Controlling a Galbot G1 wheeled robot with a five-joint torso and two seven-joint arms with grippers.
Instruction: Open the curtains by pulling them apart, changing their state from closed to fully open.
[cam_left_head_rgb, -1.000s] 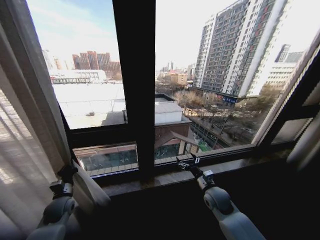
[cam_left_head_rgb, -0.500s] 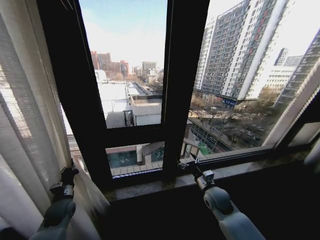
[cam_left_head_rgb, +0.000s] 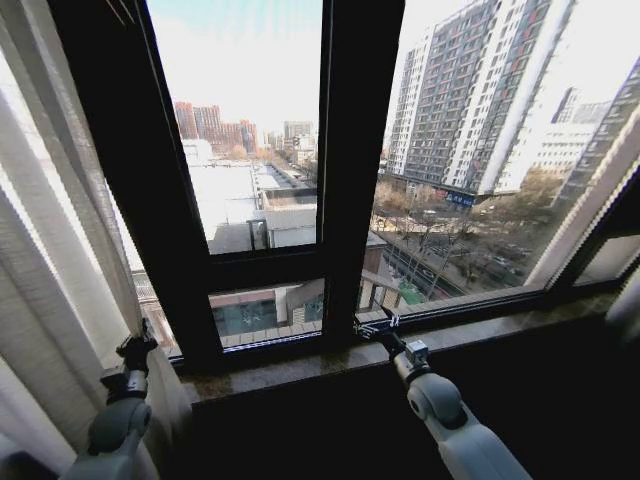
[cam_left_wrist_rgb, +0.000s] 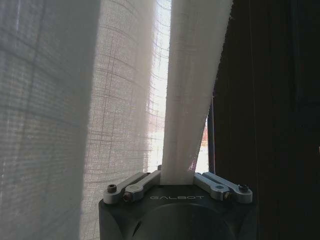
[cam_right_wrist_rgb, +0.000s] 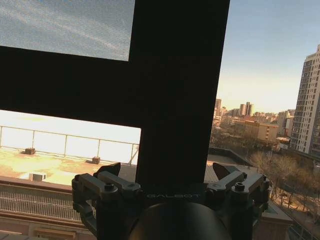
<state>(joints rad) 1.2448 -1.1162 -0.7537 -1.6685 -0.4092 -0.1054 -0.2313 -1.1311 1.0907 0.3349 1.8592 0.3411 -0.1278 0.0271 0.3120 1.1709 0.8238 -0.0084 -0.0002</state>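
One sheer curtain (cam_left_head_rgb: 45, 280), clamped in the left gripper (cam_left_head_rgb: 135, 348), now bunches further lower left, baring more window (cam_left_head_rgb: 260, 150); right gripper (cam_left_head_rgb: 375, 325) open.

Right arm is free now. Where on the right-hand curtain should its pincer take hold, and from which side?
Judging by the head view, take the right curtain at its inner hem, the edge facing the glass, low near the sill. Bring the right pincer, open and idle at the sill, in from the window side. That hem hangs free as a narrow vertical fold, like the one the left pincer holds.
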